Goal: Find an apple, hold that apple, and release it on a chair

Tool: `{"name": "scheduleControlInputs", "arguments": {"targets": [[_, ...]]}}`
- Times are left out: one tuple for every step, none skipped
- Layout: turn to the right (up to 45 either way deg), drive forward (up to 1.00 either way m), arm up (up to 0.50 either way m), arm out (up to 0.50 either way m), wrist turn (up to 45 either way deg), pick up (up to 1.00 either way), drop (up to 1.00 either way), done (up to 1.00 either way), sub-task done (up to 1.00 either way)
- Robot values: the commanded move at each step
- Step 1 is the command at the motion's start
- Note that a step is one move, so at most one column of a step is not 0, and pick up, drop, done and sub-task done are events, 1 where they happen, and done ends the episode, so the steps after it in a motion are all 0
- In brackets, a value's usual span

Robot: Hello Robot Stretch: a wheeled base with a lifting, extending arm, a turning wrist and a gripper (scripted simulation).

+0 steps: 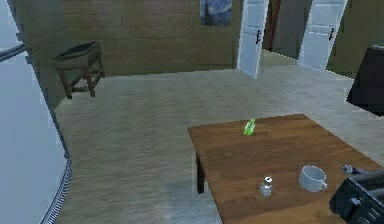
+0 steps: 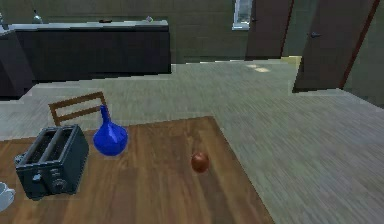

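A small reddish-brown round thing, apple-like in shape, lies on the brown wooden table in the arm side view, right of the middle. Behind the table's far edge the brown back of a wooden chair sticks up. The same table fills the lower right of the forward view.
On the table stand a dark toaster, a blue vase, a white cup, a small shaker and a green thing. A dark counter lines the far wall. A small wooden table, white doors and a grey fridge surround open floor.
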Motion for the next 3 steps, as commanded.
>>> {"name": "scheduleControlInputs", "arguments": {"targets": [[0.0, 0.0, 0.5, 0.0, 0.0, 0.0, 0.0, 0.0, 0.0], [0.0, 0.0, 0.28, 0.0, 0.0, 0.0, 0.0, 0.0, 0.0], [0.0, 0.0, 0.0, 0.44, 0.0, 0.0, 0.0, 0.0, 0.0]]}}
